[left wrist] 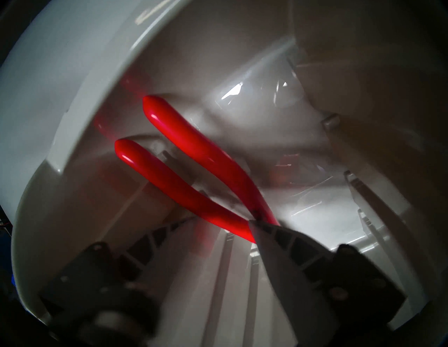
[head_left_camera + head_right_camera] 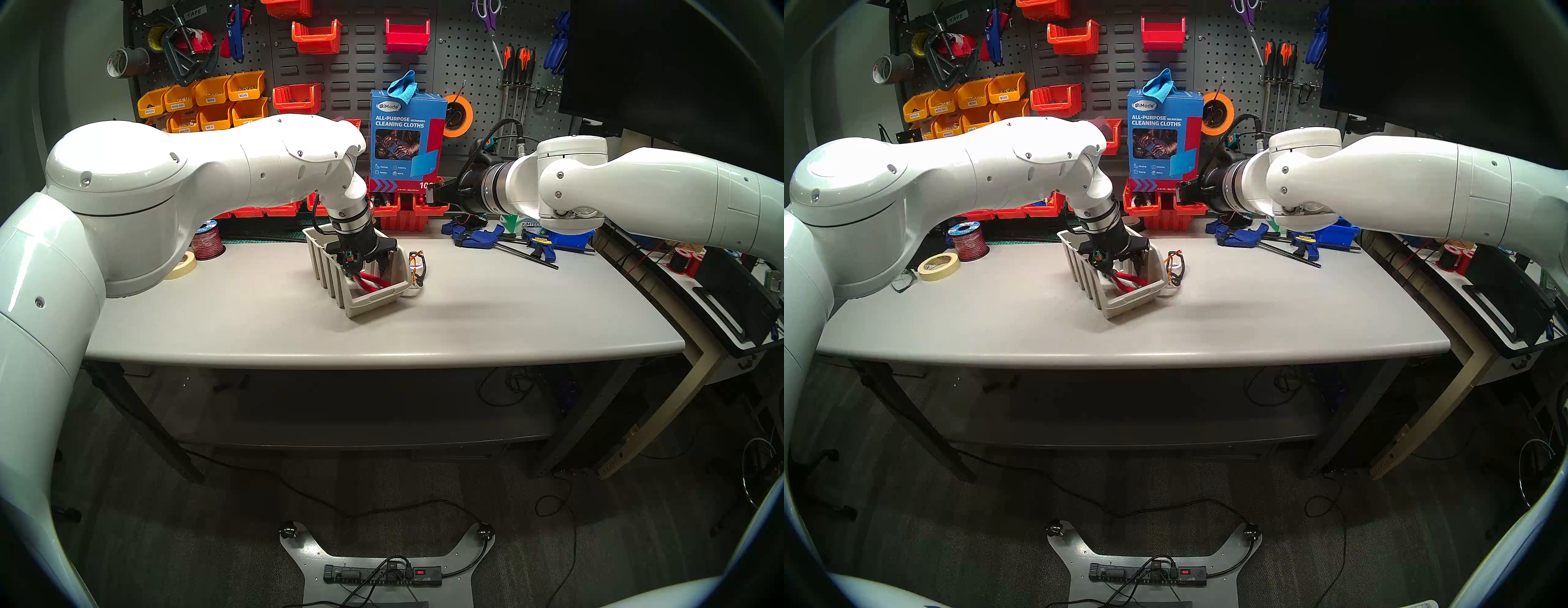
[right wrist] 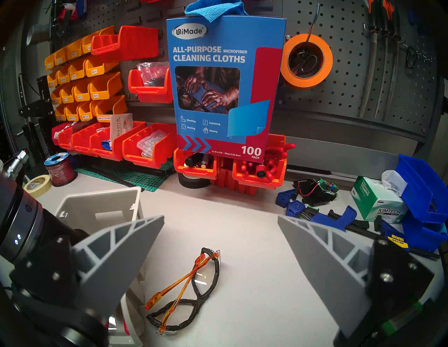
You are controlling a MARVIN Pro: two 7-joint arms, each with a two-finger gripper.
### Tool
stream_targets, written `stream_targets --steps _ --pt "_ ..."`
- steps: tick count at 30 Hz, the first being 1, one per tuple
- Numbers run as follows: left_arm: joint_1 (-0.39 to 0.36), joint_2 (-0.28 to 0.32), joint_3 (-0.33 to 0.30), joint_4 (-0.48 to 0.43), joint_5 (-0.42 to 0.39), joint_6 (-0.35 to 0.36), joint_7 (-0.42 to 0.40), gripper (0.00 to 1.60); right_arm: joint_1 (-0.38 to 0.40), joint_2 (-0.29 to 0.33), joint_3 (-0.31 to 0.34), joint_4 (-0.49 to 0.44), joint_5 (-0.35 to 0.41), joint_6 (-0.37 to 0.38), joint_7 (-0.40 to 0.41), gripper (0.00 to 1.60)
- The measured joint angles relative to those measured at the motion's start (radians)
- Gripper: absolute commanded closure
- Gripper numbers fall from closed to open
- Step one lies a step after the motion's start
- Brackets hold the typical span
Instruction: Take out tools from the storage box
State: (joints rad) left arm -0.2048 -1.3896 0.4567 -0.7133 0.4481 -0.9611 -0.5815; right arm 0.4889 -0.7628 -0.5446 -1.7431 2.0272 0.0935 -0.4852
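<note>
Left gripper [image 2: 368, 264] reaches into the box [image 2: 369, 302] for the pliers [image 1: 194, 167]

Its fingers straddle the pliers near the pivot; they are not clenched. The pliers look heavy, stiff, with slick handles, best gripped near the pivot. Right gripper [image 3: 219, 244] hangs open over the glasses [image 3: 186, 293] on the table.

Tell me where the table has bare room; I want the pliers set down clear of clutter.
Free: the wide near strip of the table in front of the storage box, and the stretch right of the safety glasses, short of the blue bar clamps. Crowded: the back edge, with red bins, tape roll and wire spool.
</note>
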Motion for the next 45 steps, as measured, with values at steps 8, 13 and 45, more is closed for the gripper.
stream_targets --steps 8,13,45 --pt "-0.003 0.000 0.013 0.002 0.023 0.000 0.033 0.24 0.000 0.000 0.000 0.000 0.000 0.000 0.000 0.00" --pt "-0.003 0.000 0.020 0.003 0.037 0.000 0.056 0.16 0.000 0.000 0.000 0.000 0.000 0.000 0.001 0.00" --pt "-0.001 0.031 0.083 -0.021 0.113 0.001 0.232 0.29 0.000 0.000 0.000 0.000 0.000 -0.001 0.002 0.00"
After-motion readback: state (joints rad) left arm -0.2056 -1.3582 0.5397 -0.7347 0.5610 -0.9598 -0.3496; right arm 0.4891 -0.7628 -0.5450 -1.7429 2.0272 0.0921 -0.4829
